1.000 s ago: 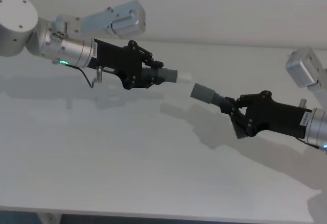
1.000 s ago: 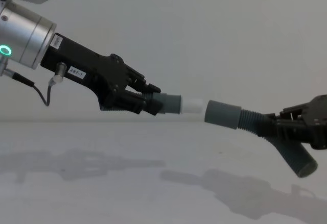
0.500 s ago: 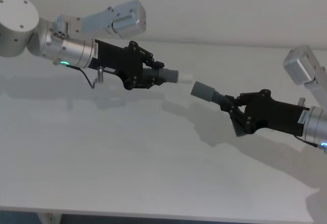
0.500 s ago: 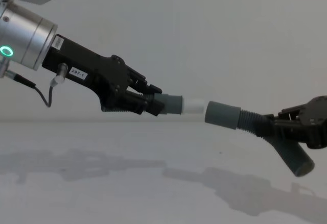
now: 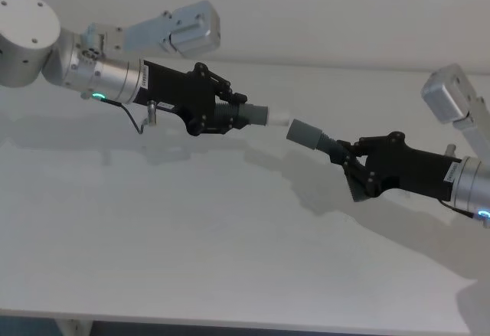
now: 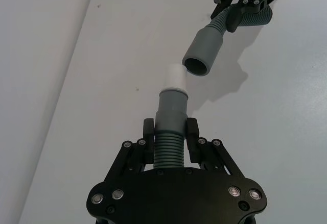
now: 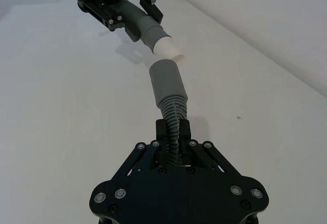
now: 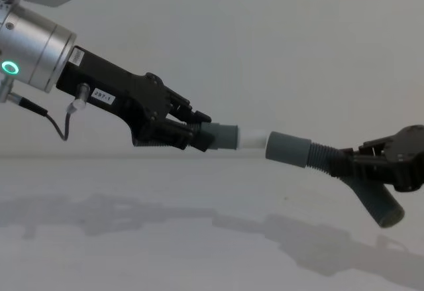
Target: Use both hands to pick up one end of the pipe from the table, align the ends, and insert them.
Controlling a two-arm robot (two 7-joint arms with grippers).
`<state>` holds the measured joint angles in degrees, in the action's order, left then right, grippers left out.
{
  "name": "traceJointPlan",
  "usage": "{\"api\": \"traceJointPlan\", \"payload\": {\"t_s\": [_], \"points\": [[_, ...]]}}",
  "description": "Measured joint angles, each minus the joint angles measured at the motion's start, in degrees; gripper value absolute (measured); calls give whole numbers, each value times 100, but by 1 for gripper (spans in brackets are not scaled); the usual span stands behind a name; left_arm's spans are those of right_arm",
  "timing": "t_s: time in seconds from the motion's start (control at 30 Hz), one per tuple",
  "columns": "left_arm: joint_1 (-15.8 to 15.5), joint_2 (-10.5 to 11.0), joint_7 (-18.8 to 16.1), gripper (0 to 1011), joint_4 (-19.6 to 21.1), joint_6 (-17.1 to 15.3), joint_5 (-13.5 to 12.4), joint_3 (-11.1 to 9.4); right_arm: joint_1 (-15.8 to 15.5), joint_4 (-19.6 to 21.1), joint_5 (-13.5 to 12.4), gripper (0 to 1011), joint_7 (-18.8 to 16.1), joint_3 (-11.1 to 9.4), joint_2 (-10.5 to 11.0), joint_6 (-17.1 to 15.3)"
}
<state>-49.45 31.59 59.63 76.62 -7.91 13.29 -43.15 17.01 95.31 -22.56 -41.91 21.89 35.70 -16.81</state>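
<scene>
Both pipe pieces hang in the air above the table (image 5: 191,236). My left gripper (image 5: 222,114) is shut on the ribbed part of one pipe piece (image 5: 256,114), whose grey cuff carries a white tip (image 8: 253,138). On the right, my right gripper (image 5: 348,161) is shut on the ribbed bend of the other pipe piece (image 8: 381,205). That piece's grey cuff (image 8: 286,148) points at the white tip. In the left wrist view the white tip (image 6: 175,75) sits just beside the open cuff mouth (image 6: 196,67), slightly off line. In the right wrist view the cuff (image 7: 166,81) lies just short of the tip (image 7: 166,48).
The pale table surface below carries the arms' shadows (image 5: 306,190). A plain wall (image 8: 298,52) rises behind the table. The table's front edge (image 5: 230,322) runs along the bottom of the head view.
My right gripper has carried its pipe piece a little left toward the left piece, so the gap between cuff and white tip has narrowed. The left gripper has edged slightly right.
</scene>
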Motion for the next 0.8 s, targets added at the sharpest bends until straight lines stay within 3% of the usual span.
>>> {"api": "traceJointPlan", "payload": {"t_s": [0.8], "points": [[-6,71,-72,355,82,-88,89,-95,187,-153,-46,133,124,155,-21,-46]]}}
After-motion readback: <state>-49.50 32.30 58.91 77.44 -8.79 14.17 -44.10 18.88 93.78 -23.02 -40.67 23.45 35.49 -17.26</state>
